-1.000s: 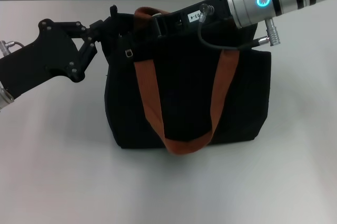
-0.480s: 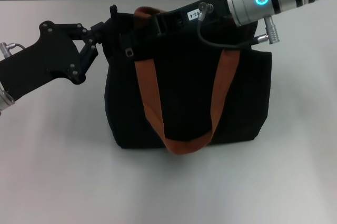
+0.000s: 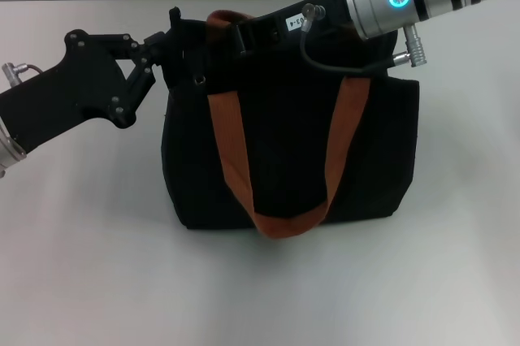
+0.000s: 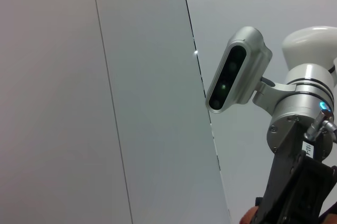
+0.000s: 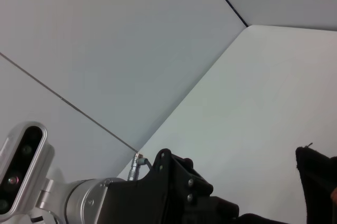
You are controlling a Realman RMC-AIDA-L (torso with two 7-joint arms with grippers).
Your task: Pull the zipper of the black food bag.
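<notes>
Bag: a boxy black bag (image 3: 292, 151) is standing upright on a pale table (image 3: 89, 265), near the middle of the head view, its front facing the camera.
Handles: a rust-brown strap (image 3: 230, 151) is drooping down the front in a long loop; a second strap is showing as a small arch at the top rim.
Zipper: a small silver slider (image 3: 199, 80) is sitting on the dark top edge near the bag's left corner, just beside the strap.
Left gripper: the left gripper (image 3: 169, 37) is reaching in from the left side and pressing against the bag's upper left corner; its black fingers (image 3: 174, 18) are lying close together on the fabric there, apparently pinching it, though the exact hold is hard to make out against the black cloth.
Right gripper: the right gripper (image 3: 248, 35) is coming in from the upper right over the top of the bag; its tip is hiding between the strap and the bag's opening, and it is shut, but I cannot tell what it is touching.
Wrist views: these are showing mostly wall, plus the other arm.
</notes>
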